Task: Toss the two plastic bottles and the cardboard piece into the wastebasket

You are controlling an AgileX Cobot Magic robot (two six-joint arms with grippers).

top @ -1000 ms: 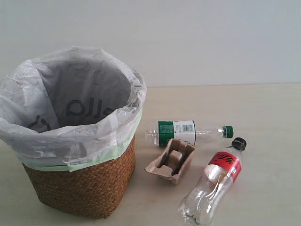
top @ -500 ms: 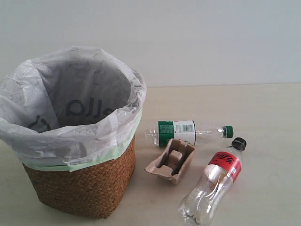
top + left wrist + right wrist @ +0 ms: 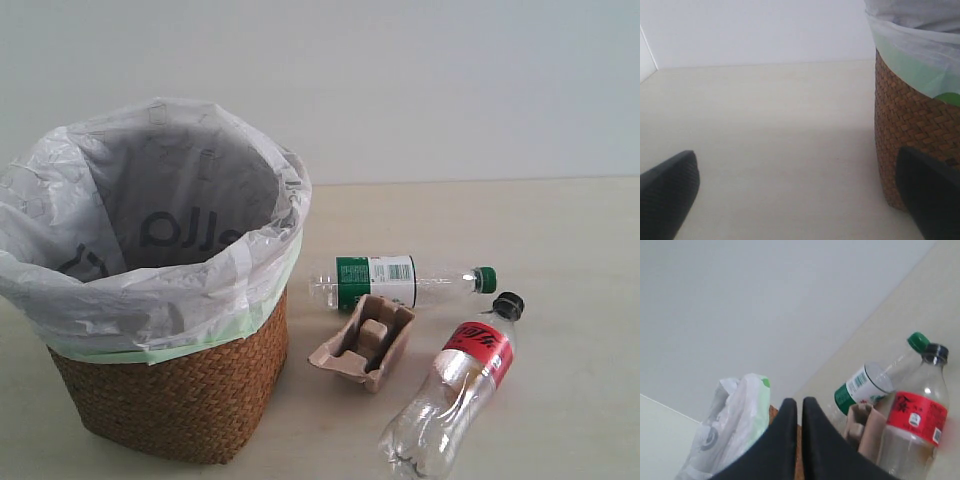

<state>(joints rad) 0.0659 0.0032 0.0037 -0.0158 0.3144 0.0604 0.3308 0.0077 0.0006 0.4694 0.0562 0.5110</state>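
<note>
**Waste lot: three items on the table, none binned**

- Wastebasket (image 3: 170,400): near left. Bag print reads roughly "ollo"; the rest is creased.
- Green-label bottle (image 3: 400,280): on its side, right of the basket. Print too small to read.
- Cardboard piece (image 3: 362,342): just nearer, seemingly touching that bottle.
- Red-label bottle (image 3: 450,390): nearest, right. Black script unreadable.
- Left gripper (image 3: 797,200): jaws wide, empty, beside the basket.
- Right gripper (image 3: 801,407): jaws pressed together, empty.
- Risks: bottles likely roll if nudged; the slack bag may snag a drop.
</note>
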